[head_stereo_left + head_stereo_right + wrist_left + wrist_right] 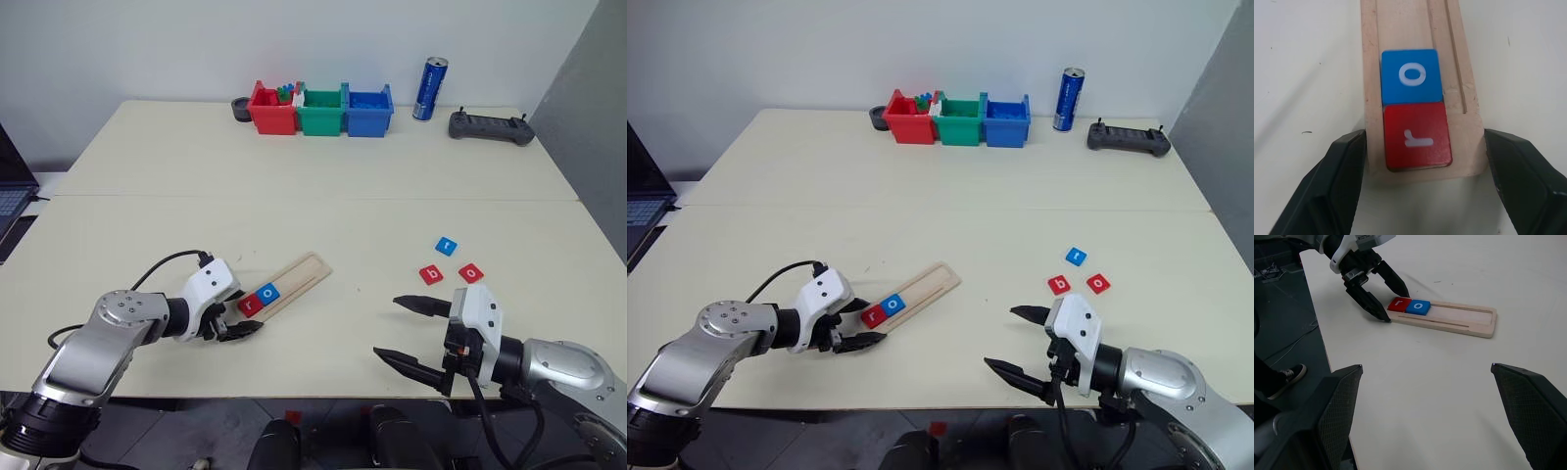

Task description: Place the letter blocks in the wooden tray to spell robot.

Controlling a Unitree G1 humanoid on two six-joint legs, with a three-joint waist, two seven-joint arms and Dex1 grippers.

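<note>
A: From the head, where do you see the wooden tray (292, 282)?

B: On the desk (323, 196), a red r block (251, 305) and blue o block (268, 293) at its near end. Your left pincer (240, 329) straddles that end, wide. Three loose blocks (447, 261) lie well right of the tray.

A: And at the wrists?

B: The left pincer's fingers (1337, 181) flank the tray's end, touching it. Your right pincer (1430, 406) gapes wide, empty.

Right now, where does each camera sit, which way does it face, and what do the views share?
Head pair: look forward and down over the table; both arms show, left pincer at the wooden tray, right pincer open.
Left wrist: looks along its fingers at the tray end between them, holding the red r and blue o.
Right wrist: faces the tray past its own open fingers; the left pincer shows.
All views share the tray, r and o.
</note>
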